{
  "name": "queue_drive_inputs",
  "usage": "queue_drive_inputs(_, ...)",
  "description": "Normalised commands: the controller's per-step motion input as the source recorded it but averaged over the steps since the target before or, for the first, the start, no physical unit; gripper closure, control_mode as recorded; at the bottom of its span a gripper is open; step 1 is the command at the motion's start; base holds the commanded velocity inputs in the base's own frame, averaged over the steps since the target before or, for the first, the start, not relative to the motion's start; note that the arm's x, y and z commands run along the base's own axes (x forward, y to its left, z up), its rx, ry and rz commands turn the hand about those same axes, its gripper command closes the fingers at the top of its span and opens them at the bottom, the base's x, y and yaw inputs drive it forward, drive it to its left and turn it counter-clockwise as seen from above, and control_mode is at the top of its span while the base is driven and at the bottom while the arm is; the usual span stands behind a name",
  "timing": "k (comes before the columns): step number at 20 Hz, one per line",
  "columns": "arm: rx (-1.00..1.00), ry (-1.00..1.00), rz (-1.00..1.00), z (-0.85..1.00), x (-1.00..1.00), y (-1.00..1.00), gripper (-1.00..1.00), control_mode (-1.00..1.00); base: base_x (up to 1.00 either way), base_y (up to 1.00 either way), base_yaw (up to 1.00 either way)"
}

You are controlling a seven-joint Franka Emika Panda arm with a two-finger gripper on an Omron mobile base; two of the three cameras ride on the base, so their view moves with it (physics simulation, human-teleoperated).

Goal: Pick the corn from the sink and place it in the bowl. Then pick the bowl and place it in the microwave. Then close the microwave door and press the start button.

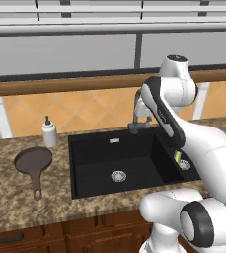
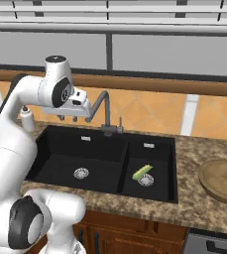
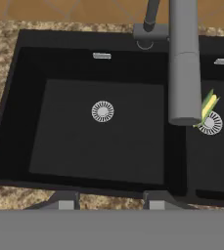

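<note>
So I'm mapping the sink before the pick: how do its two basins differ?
The left basin is wider; the right basin is narrower. The left basin holds nothing but its drain; the right basin has the corn lying beside its drain. Both are black, rectangular, with round steel drains.

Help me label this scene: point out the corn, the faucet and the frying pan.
corn (image 2: 142, 171): right base view, middle of the cob.
faucet (image 2: 104, 106): right base view, upper neck.
frying pan (image 1: 32, 160): left base view, centre of the dish.
</note>
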Motion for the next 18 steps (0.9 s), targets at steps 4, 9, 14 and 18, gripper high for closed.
queue_drive_inputs(4, -0.02, -0.2, 0.0, -0.03, -0.6, -0.37, -1.0, -1.0, 0.0, 0.0, 0.0)
queue_drive_inputs(9, 0.11, -0.2, 0.0, -0.17, -0.94, -0.98, -1.0, -1.0, 0.0, 0.0, 0.0)
queue_drive_inputs(14, 0.13, -0.01, 0.0, -0.25, -0.49, -0.9, -1.0, -1.0, 0.0, 0.0, 0.0)
queue_drive_inputs(18, 0.16, 0.18, -0.05, -0.34, -0.02, -0.71, -1.0, -1.0, 0.0, 0.0, 0.0)
